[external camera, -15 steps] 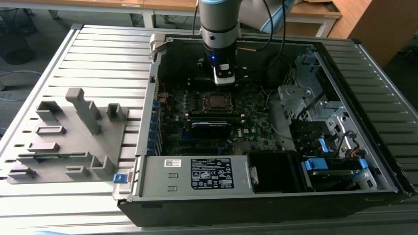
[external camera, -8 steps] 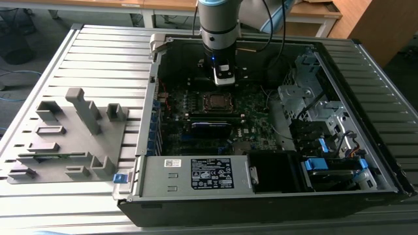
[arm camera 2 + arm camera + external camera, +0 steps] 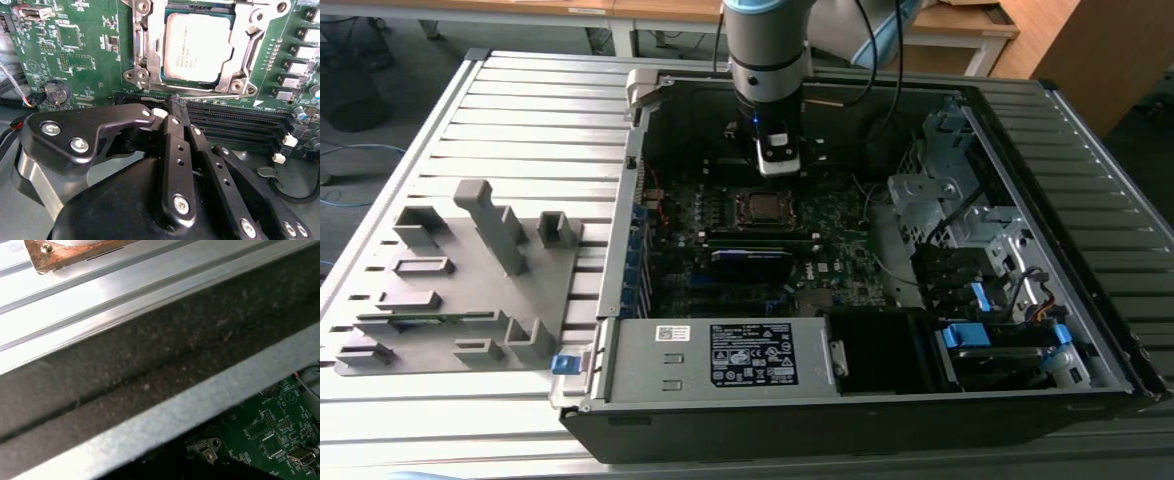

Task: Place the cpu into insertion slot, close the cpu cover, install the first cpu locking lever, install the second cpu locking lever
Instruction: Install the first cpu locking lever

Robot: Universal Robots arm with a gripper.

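Item: dull silver-grey square cpu (image 3: 197, 47), seated in the dark, silver-rimmed insertion slot (image 3: 761, 206) under the thin silver frame cpu cover (image 3: 241, 60). Black two-finger gripper (image 3: 176, 106): fingers together, empty (over the long black memory slots (image 3: 235, 125)). Risk: low fingertips could snag the slots.

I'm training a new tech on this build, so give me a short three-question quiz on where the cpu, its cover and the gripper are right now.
1. True or false: the cpu lies in the insertion slot.
2. Pick one. In the second wrist view the cpu cover is: A) raised upright, B) lying flat around the cpu, C) hanging from the case wall.
3. Short answer: in the second wrist view, which long black parts do the tips of the gripper show against?
Key: 1 true; 2 B; 3 the memory slots.
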